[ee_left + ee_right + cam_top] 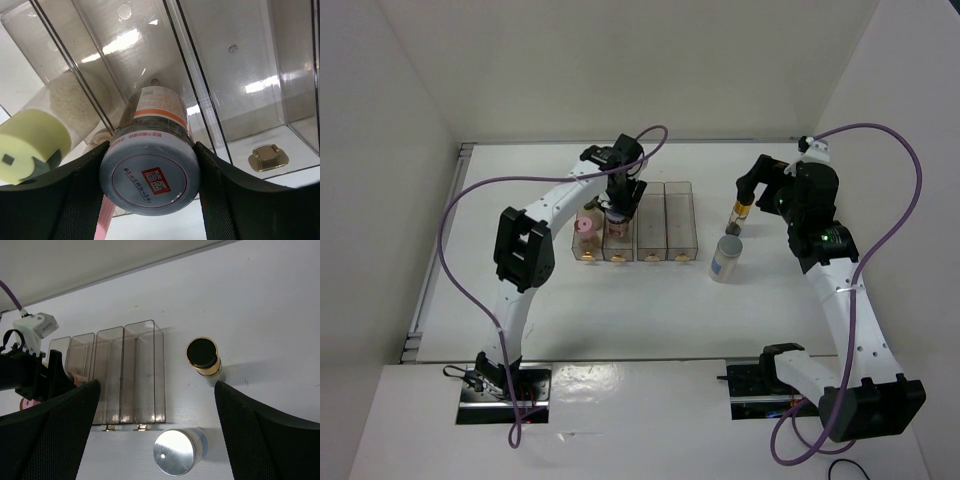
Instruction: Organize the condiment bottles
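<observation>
Top camera looks down on the whole table (pixel 620 320) from behind. Left wrist camera sits close against the rack (pixel 240 75); right wrist camera, higher, shares that rack (all four bays) with the top view.

Yellow-lidded jar (pixel 30 145) and pink-lidded jar (pixel 587 228) racked at left, white-red-lidded jar (pixel 150 175) gripped beside them, grey-capped cylinder (pixel 725 260), amber bottle (pixel 739 213) upright

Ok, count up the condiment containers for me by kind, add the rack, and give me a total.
Lidded jars: 3 (yellow-lidded jar, pink-lidded jar, jar with white-red labelled lid)
Grey-white capped cylinder: 1
Slim black-capped amber bottle: 1
Clear four-compartment rack: 1
Total: 6
</observation>
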`<state>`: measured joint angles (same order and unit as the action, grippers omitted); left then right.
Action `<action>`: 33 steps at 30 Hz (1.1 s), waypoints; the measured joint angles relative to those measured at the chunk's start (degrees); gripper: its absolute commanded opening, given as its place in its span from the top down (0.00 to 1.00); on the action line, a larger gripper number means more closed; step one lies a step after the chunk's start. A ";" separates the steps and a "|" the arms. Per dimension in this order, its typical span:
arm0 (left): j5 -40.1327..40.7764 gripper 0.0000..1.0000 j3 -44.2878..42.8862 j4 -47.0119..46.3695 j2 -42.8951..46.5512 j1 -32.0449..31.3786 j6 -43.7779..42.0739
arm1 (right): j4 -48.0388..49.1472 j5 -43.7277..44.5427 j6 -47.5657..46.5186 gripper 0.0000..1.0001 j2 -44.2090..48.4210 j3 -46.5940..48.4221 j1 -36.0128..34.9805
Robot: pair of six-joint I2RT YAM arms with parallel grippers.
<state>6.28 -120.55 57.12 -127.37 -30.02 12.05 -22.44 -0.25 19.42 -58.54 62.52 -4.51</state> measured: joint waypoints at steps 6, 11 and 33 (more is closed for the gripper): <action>-0.96 0.47 1.95 -2.56 0.13 0.04 -0.07 | -0.02 -0.37 0.00 0.01 -0.48 0.00 0.28; -1.95 0.47 3.80 -4.85 0.39 0.11 -0.07 | -0.11 -0.66 -0.22 0.01 -0.50 0.00 0.28; -1.55 0.00 -0.17 -4.24 2.27 -0.72 -0.07 | -2.97 -5.22 -5.11 0.01 -1.64 0.52 0.31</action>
<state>4.73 -120.73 52.88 -125.10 -30.74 11.99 -25.41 -5.48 14.31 -60.18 63.05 -4.21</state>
